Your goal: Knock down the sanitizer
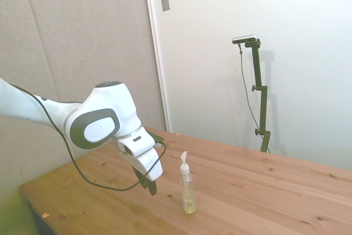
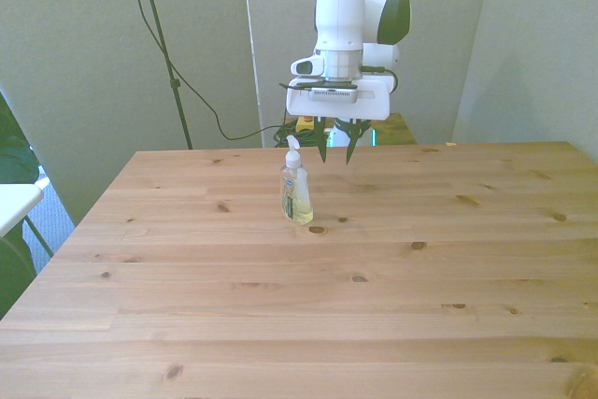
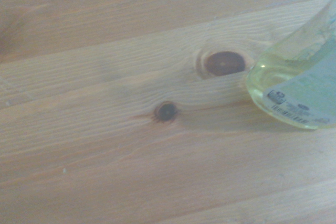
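Dark two-finger gripper (image 2: 336, 151) on the white arm hangs above the table with its fingers slightly parted, holding nothing — just beside the small slim clear plastic sanitizer bottle (image 2: 296, 192), which stands at about eight o'clock from it in the front view. Nothing is knocked down yet. Upright on the wooden table (image 2: 374, 306), the bottle shows a white pump top and a little yellowish liquid — the whole push remains.

Clear sanitizer (image 2: 297, 195), yellowish liquid, white pump top
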Motion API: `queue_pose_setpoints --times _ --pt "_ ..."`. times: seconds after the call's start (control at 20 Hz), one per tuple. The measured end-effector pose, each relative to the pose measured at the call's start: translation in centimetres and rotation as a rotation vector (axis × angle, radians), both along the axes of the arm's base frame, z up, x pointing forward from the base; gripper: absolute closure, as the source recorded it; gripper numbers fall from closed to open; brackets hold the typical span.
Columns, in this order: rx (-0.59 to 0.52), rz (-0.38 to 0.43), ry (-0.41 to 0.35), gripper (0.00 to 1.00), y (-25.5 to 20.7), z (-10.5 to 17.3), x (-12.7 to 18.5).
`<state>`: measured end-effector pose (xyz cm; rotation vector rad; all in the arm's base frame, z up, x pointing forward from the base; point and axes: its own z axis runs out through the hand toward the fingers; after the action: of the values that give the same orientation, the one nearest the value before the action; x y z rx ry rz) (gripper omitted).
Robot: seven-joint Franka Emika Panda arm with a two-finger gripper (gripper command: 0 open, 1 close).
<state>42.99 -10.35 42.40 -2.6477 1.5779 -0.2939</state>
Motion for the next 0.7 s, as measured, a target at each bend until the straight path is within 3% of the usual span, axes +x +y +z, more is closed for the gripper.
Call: queue_pose_setpoints --times 0.7 --pt "-0.007 -0.12 -0.014 1.0 -4.3 -0.5 3.9"
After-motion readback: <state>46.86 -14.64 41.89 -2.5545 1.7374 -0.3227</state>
